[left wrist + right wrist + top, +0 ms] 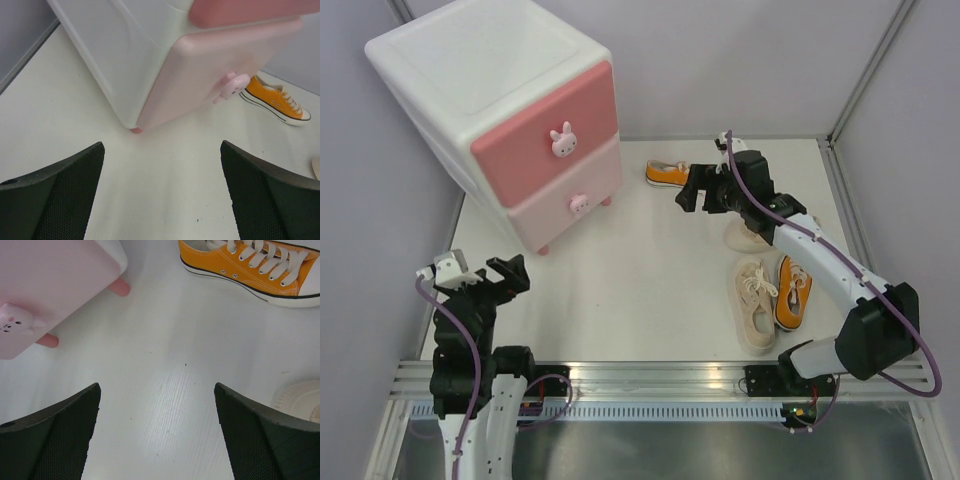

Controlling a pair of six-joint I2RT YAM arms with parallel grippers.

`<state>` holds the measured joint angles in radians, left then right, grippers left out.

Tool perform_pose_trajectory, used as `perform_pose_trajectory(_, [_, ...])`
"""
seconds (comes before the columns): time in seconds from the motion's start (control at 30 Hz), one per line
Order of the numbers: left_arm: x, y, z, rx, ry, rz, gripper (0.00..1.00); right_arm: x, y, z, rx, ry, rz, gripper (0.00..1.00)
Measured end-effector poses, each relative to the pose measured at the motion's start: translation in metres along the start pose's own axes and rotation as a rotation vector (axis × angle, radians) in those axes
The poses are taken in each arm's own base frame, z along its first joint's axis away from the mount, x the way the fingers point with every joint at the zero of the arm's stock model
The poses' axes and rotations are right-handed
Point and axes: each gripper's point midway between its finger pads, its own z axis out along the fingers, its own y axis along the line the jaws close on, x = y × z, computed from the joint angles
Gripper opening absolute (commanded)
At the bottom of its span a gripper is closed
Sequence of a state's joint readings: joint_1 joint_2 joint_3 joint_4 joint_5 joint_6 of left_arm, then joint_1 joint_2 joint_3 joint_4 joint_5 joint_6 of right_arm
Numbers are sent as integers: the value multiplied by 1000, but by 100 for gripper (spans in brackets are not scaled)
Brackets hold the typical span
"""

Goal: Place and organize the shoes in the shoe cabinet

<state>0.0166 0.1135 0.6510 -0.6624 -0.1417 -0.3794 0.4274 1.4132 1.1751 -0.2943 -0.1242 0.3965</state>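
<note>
Shoes, orange and cream canvas sneakers (752, 300), all lay on the white bench (640, 300), none inside the shut white-and-pink plastic cabinet (450, 80). Left claw (510, 275) and right claw (698, 198) gaped wide, empty.

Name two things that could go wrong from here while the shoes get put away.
1. Both drawers of the shoe cabinet are shut; the small lower bunny knob could slip from the open left gripper.
2. The cream shoe and orange shoe lie side by side; lifting one may drag the other.
</note>
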Motion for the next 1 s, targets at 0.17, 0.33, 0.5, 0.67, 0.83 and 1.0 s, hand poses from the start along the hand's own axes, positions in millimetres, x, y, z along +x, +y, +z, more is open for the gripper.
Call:
perform_pose_trajectory(0.17, [4, -24, 11, 122, 75, 62, 100, -13, 6, -4, -1, -22, -16, 98])
perform_pose_trajectory(0.33, [-2, -44, 31, 129, 267, 66, 100, -15, -2, -7, 47, -16, -30, 98])
perform_pose_trajectory(0.5, [7, -73, 67, 177, 536, 34, 100, -17, -7, -6, 77, -12, -32, 98])
perform_pose_trajectory(0.67, [23, -83, 59, 204, 664, 35, 100, -16, -12, -7, 102, -9, -30, 98])
perform_pose_trajectory(0.83, [24, -99, 45, 256, 725, 63, 100, -12, -19, -10, 133, -6, -32, 98])
perform_pose_trajectory(1.0, [24, -110, 35, 301, 732, 98, 100, -10, -24, -16, 156, -11, -36, 98])
